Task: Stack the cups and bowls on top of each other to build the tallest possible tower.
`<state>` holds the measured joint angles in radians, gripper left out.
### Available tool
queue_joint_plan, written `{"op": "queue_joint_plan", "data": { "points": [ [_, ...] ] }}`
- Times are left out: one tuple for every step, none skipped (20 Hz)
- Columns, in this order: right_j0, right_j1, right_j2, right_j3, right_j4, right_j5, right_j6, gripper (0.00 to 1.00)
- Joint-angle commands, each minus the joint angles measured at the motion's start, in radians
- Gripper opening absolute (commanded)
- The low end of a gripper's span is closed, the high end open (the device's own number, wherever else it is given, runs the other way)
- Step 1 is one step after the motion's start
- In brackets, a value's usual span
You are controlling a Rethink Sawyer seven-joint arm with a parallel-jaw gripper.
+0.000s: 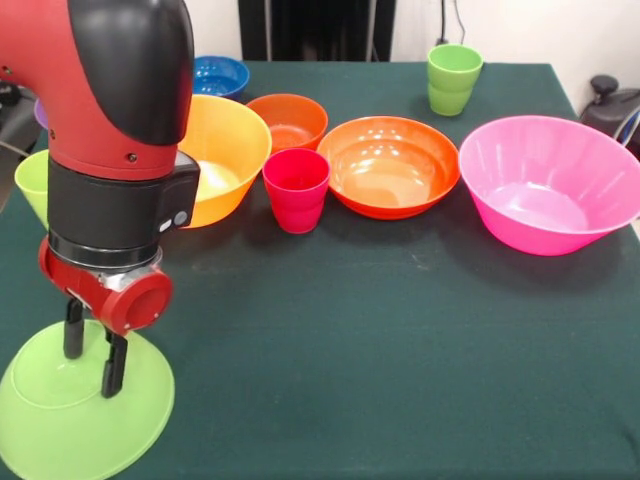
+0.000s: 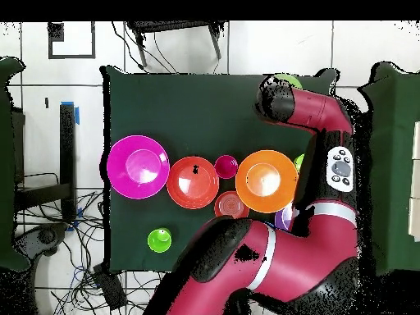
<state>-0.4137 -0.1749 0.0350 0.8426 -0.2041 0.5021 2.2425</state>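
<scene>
The lime green bowl (image 1: 85, 415) lies rim-down at the table's near left corner, with nothing on it. My gripper (image 1: 93, 350) is open, its black fingertips (image 1: 114, 368) just over the bowl's flat base, holding nothing. The large pink bowl (image 1: 550, 185), medium orange bowl (image 1: 390, 165), red-pink cup (image 1: 296, 188), yellow-orange bowl (image 1: 228, 150) and small dark orange bowl (image 1: 288, 120) stand rim-up in a row, close to one another. A green cup (image 1: 454, 78) stands at the back. The arm half hides another green cup (image 1: 32, 185). In the overhead view the arm (image 2: 308, 111) covers the gripper.
The blue bowl (image 1: 220, 75) sits at the back left. A sliver of the purple bowl (image 1: 40, 112) shows behind the arm. The arm's thick body stands over the table's left side. Dark green cloth (image 1: 400, 340) covers the table. Cables lie on the floor (image 2: 74, 246).
</scene>
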Motion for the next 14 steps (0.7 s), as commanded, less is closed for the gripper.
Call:
{"op": "queue_joint_plan", "data": {
  "points": [
    [-0.006,0.121,0.083,0.029,-0.024,0.04,-0.079,0.0],
    [-0.009,0.123,0.089,0.028,-0.02,0.051,-0.086,0.0],
    [-0.012,0.124,0.095,0.026,-0.015,0.063,-0.093,0.0],
    [-0.01,0.129,0.092,0.022,-0.015,0.061,-0.089,0.0],
    [-0.009,0.132,0.091,0.018,-0.012,0.064,-0.09,0.0],
    [-0.006,0.138,0.085,0.005,-0.008,0.074,-0.083,0.0],
    [-0.005,0.141,0.083,-0.001,-0.006,0.077,-0.082,0.0],
    [-0.002,0.147,0.078,-0.012,-0.002,0.087,-0.076,0.0],
    [0.0,0.15,0.072,-0.02,0.0,0.091,-0.07,0.0],
    [0.005,0.154,0.063,-0.029,0.001,0.094,-0.059,0.0],
    [0.006,0.157,0.06,-0.035,0.002,0.097,-0.056,0.0],
    [0.009,0.158,0.054,-0.037,0.003,0.096,-0.05,0.0],
    [0.009,0.16,0.051,-0.041,0.005,0.099,-0.048,0.0],
    [0.011,0.16,0.046,-0.04,0.006,0.099,-0.044,0.0]
  ]
}}
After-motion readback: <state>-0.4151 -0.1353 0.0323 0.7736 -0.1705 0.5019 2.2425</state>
